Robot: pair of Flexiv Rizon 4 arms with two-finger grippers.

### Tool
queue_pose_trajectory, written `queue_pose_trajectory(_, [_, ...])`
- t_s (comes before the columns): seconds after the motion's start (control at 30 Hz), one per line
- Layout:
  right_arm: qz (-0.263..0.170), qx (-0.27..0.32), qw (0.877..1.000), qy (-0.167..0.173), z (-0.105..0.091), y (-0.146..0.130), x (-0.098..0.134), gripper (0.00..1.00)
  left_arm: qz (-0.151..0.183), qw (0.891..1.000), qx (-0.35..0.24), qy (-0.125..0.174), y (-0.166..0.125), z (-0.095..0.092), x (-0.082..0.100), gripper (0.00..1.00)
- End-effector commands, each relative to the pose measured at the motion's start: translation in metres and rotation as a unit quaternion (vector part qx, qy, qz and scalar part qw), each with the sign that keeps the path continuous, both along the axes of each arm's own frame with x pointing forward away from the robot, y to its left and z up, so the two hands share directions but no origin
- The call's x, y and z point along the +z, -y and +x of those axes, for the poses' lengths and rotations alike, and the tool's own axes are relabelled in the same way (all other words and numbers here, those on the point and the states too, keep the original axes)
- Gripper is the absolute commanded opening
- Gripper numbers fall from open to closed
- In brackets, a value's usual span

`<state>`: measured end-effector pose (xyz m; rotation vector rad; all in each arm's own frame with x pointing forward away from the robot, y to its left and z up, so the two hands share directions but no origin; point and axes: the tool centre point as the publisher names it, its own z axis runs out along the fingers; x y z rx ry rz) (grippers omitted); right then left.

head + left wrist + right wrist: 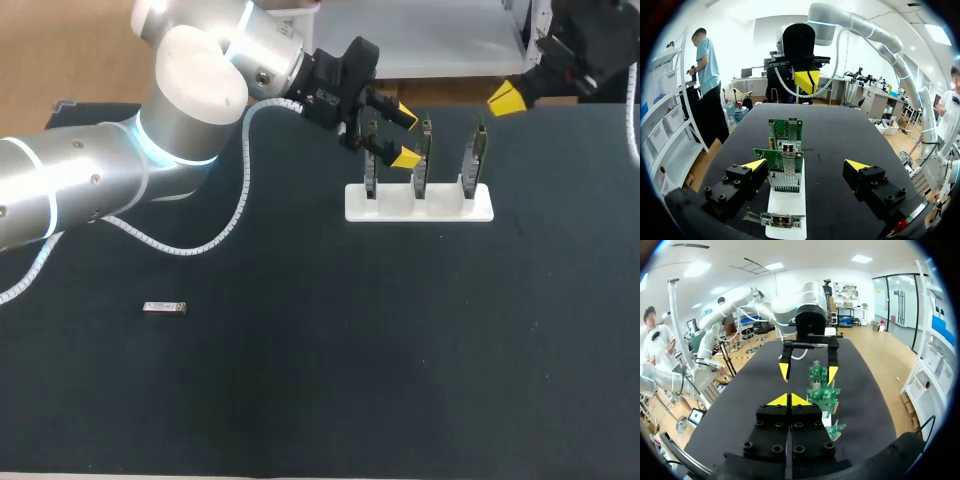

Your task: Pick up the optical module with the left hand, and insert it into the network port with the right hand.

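between the spread fingers of the left tool (402, 137), just ahead of its yellow tips, a row of three upright circuit boards (421, 158) is framed end-on. nothing is gripped there, and the tool is released. the boards are stood in a white base (420, 205), it is judged, so that each network port (784, 175) is presented clear of the counter (320, 380) and steadied for an insertion. the optical module (166, 308) is seen lying flat on the counter, well apart from the left tool and behind it, back toward that arm's elbow. it is not yet picked up. the right tool (789, 400) is clenched on nothing, its tips pressed together. it is in motion beyond the far end of the row, facing the left tool across the boards, which is judged a place close to the ports. by this reading the task is hardly begun: the left tool would have to be brought back and down to the module before any hand-over could be made.
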<state>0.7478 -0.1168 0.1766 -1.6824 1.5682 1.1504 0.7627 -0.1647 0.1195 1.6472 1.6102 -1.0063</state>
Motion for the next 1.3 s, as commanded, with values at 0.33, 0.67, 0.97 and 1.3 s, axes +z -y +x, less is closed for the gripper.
queue_pose_trajectory(0.33, [-0.049, -0.046, 0.998, 0.012, 0.001, 0.024, -0.013, 0.0, 0.002, 1.0, -0.002, -0.001, 0.0, 0.002, 0.001, 1.0])
queue_pose_trajectory(0.67, [-0.052, -0.081, 0.995, 0.019, 0.003, 0.025, -0.018, 0.0, 0.002, 1.0, -0.002, -0.001, 0.0, 0.002, 0.001, 1.0])
queue_pose_trajectory(0.97, [-0.048, -0.105, 0.993, 0.022, 0.008, 0.025, -0.019, 0.0, 0.002, 1.0, -0.002, -0.001, 0.0, 0.002, 0.001, 1.0])
queue_pose_trajectory(1.3, [-0.045, -0.103, 0.993, 0.022, 0.012, 0.021, -0.019, 0.0, 0.002, 1.0, -0.002, -0.001, 0.0, 0.002, 0.001, 1.0])
